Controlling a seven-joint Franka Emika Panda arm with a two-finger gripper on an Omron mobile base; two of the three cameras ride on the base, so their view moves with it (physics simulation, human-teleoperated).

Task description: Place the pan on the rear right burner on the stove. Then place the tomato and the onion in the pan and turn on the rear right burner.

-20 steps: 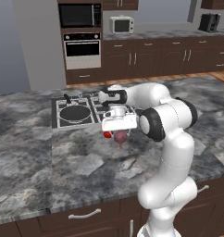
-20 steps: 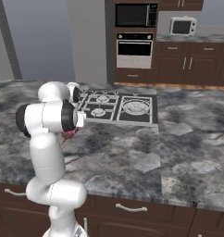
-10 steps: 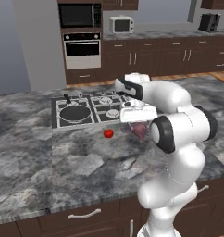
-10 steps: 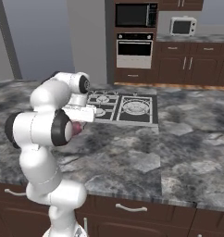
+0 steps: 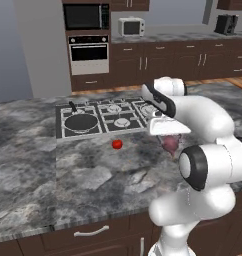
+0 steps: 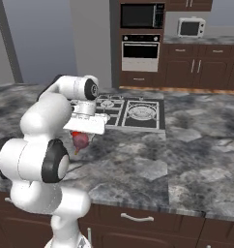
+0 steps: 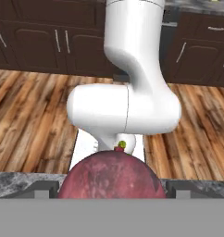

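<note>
Your gripper (image 5: 170, 145) is closed tight on the onion (image 5: 170, 144) so it won't fall. The pan (image 5: 81, 121) sits on the stove (image 5: 108, 116), far off to its side. The tomato (image 5: 117, 144) waits between them.

Two rear base views over the stove (image 5: 108, 116); hand view floorward, onion (image 7: 113, 175) close.

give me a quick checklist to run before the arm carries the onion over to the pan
1. Onion held in the hand: ok, lifted off the counter.
2. Pan on the stove: ok.
3. Pan on the rear right burner: not ok, it is on the left burner.
4. Pan empty and open to receive: ok.
5. Tomato in the pan: not ok, it lies on the counter in front of the stove.
6. Burner lit: cannot tell.
</note>
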